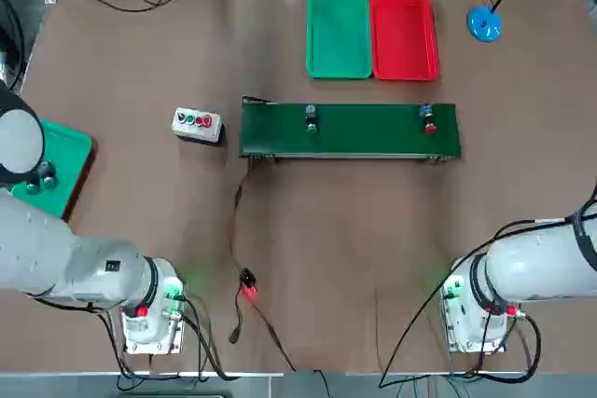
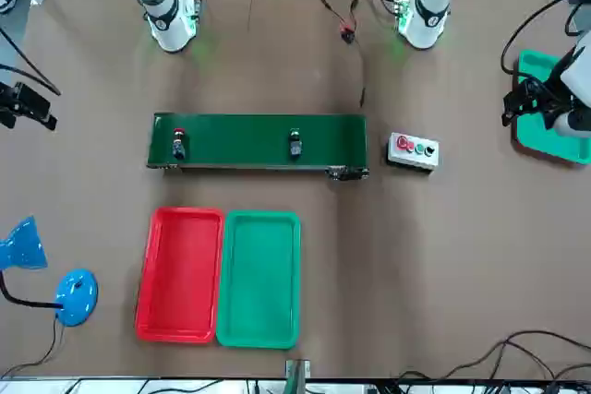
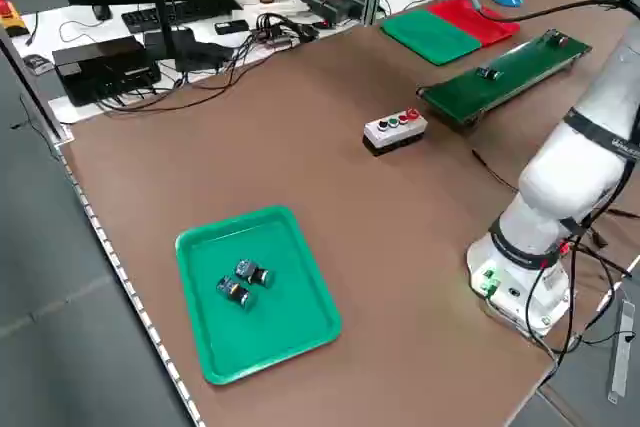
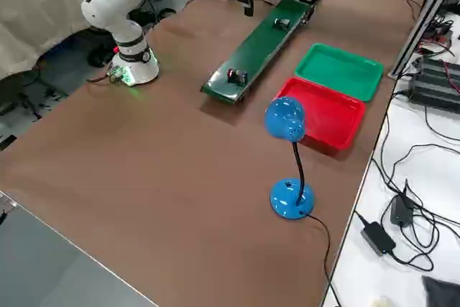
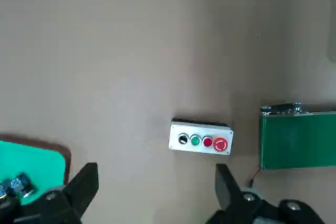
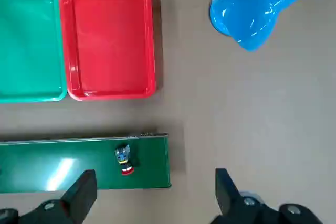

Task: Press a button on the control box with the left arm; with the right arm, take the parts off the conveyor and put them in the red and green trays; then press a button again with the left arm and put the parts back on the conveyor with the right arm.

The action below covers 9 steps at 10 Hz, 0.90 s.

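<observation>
The control box sits on the table just left of the conveyor. On the belt rest two parts, a green-capped one near the left end and a red-capped one near the right end. Behind the belt lie the green tray and the red tray, side by side, nothing in them. My left gripper hangs open high over the table's left side, apart from the control box. My right gripper is open too, high beyond the belt's right end, with the red-capped part below it.
A darker teal tray with two small parts lies at the table's left edge, under the left arm. A blue desk lamp stands at the back right. A loose cable with a red clip runs across the front middle.
</observation>
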{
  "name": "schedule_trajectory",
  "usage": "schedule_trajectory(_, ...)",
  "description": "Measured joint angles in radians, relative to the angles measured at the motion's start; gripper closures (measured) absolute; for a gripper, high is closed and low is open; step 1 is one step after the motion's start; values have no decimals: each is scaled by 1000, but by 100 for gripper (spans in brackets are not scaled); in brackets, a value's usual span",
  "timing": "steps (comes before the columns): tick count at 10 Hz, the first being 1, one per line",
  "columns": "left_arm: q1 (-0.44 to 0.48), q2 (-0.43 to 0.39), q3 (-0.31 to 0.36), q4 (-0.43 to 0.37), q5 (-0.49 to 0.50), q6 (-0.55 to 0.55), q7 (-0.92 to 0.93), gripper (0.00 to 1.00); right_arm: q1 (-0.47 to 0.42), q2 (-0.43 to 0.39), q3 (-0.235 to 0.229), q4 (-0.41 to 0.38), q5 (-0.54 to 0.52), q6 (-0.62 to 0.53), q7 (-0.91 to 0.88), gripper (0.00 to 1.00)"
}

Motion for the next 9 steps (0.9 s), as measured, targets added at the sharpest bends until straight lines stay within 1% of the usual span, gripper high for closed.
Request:
schedule_trajectory(4, 0, 0, 3, 0, 0, -2, 0, 2, 0, 0, 0, -1, 0, 0, 1, 0)
schedule_trajectory(6, 0, -1, 4, 0, 0, -5, 0, 5, 0, 0, 0, -1, 0, 0, 1, 0)
schedule_trajectory(8, 0, -2, 4, -20, 0, -5, 0, 14, 0, 0, 0, -1, 0, 0, 1, 0)
schedule_trajectory(9, 0, -3, 3, -54, 0, 20, 0, 31, 0, 0, 0, -1, 0, -1, 1, 0)
